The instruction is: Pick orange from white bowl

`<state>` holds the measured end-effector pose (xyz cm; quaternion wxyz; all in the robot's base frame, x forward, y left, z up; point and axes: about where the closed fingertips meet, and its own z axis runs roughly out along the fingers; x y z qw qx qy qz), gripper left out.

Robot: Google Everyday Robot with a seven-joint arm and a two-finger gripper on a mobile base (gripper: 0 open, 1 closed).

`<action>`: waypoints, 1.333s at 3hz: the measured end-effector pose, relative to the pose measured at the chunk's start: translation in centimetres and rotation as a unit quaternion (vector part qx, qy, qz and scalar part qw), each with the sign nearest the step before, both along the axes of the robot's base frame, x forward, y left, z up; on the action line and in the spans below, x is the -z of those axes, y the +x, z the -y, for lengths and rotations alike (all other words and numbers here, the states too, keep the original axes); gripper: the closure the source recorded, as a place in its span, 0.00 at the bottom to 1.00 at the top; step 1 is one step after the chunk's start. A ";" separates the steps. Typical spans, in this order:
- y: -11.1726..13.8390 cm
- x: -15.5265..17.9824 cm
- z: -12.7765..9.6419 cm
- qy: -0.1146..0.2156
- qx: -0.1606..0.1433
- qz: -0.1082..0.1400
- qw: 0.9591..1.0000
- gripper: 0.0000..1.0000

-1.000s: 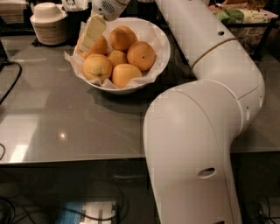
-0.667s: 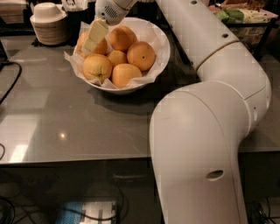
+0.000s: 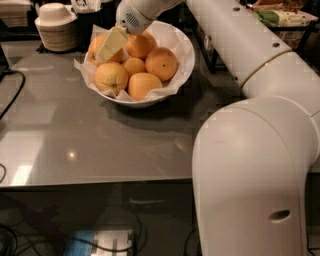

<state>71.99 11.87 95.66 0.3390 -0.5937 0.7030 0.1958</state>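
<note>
The white bowl, lined with crinkled white paper, stands on the grey table and holds several oranges. A large orange lies at the right, another at the front left, one at the front, and a smaller one in the middle. My gripper reaches down from the upper right into the bowl's left side. It lies against the far-left orange and partly hides it.
A stack of small beige bowls stands at the back left, beside a dark container. A black cable crosses the table's left side. My own arm fills the right. The table's front edge is near.
The gripper has moved slightly down and right, deeper into the bowl's left side. The arm's large lower segment has shifted right. The oranges have not moved.
</note>
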 end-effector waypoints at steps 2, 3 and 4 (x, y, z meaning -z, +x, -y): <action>0.0 0.7 -1.3 0.017 0.020 -0.009 1.000 0.25; -0.3 2.7 -3.0 0.022 0.028 -0.024 0.999 0.19; -0.3 2.6 -3.0 0.022 0.028 -0.024 0.999 0.14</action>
